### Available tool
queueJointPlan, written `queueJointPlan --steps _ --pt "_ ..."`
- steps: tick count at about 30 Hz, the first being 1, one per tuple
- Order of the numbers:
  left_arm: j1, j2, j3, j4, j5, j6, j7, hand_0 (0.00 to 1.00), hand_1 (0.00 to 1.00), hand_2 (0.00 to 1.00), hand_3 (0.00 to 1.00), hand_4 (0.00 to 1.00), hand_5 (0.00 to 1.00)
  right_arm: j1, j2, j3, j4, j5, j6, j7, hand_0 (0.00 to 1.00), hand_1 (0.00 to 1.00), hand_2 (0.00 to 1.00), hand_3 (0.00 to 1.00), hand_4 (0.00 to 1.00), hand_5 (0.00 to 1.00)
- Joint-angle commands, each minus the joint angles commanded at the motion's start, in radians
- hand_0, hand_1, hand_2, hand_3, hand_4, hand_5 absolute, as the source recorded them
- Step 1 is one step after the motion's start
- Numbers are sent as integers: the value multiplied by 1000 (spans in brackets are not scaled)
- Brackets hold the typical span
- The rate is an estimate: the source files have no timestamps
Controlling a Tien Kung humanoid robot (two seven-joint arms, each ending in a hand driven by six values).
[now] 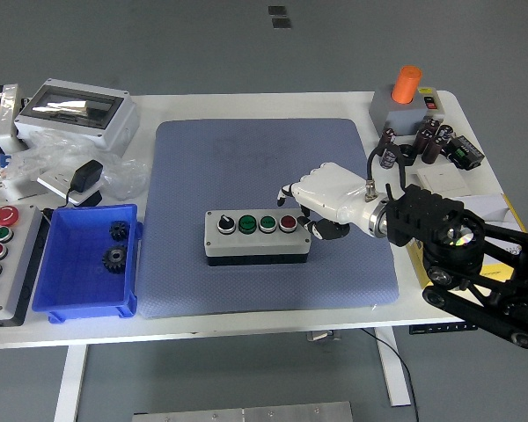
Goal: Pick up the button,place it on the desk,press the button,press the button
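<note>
The button box (257,239), grey with a white top, lies flat on the blue mat (246,158) in the middle of the table. Its top carries a black knob (225,224), two green buttons (246,222) and a red button (288,222) at the right end. My right hand (304,211), white with black fingertips, hangs just right of and behind the box's right end. Its fingers (289,191) are curled downward and hold nothing. The thumb (321,231) lies beside the box's right edge. I cannot tell whether any finger touches the red button. The left arm is out of the picture.
A blue bin (48,290) with two black gears stands left of the mat. A panel of coloured buttons (22,272) lies at the left edge. A grey enclosure (77,112), plastic bags and an adapter sit at the back left. An orange-topped switch box (407,98), capacitors (422,141) and a booklet occupy the right side.
</note>
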Motion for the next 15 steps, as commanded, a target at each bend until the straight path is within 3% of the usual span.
queueJointPlan --steps 15 --pt "-1 0 -6 0 8 0 -2 731 744 595 596 556 186 23 31 -73 -16 22 -10 -6 378 243 241 739 39 107"
